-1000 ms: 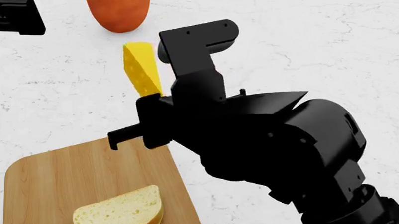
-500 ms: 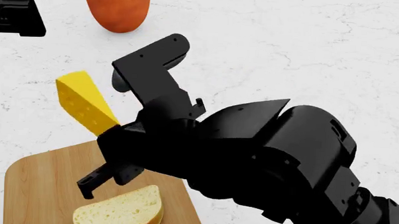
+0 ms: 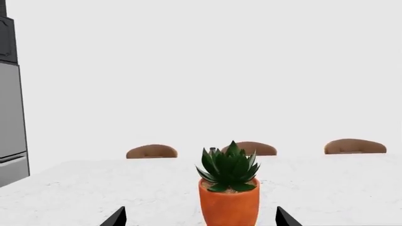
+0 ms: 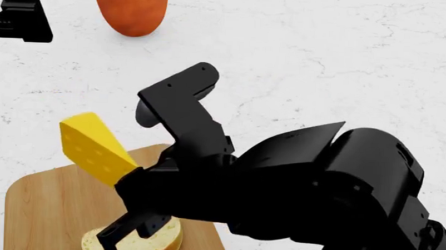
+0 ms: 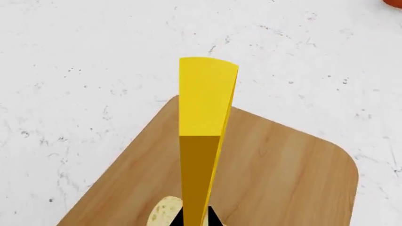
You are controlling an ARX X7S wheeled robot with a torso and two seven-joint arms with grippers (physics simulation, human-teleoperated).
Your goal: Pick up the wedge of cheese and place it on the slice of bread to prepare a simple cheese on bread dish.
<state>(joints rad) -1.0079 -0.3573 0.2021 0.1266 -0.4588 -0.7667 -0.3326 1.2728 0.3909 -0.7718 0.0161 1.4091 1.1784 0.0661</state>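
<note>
The bright yellow wedge of cheese [image 4: 92,148] hangs tilted above the wooden cutting board [image 4: 46,208], held by its narrow end. My right gripper [image 4: 135,188] is shut on it. In the right wrist view the wedge of cheese [image 5: 204,99] stands edge-on between the dark fingertips of that gripper [image 5: 196,219], over the board [image 5: 283,160]. The slice of bread [image 4: 168,234] lies on the board's near part, mostly hidden under a gripper finger [image 4: 126,233]; a bit of the slice of bread [image 5: 162,212] shows beside the cheese. My left gripper [image 4: 19,18] is far left, open.
An orange-red pot [image 4: 131,8] stands at the back of the white marble table [image 4: 322,62]. In the left wrist view the same pot [image 3: 229,207] holds a green succulent, framed by the open left gripper [image 3: 201,221]. Chair backs [image 3: 355,147] show beyond the table.
My right gripper carried the cheese from beside the orange pot leftward and nearer, then lower, so it now hangs over the board just above the bread. The left gripper stayed put.
</note>
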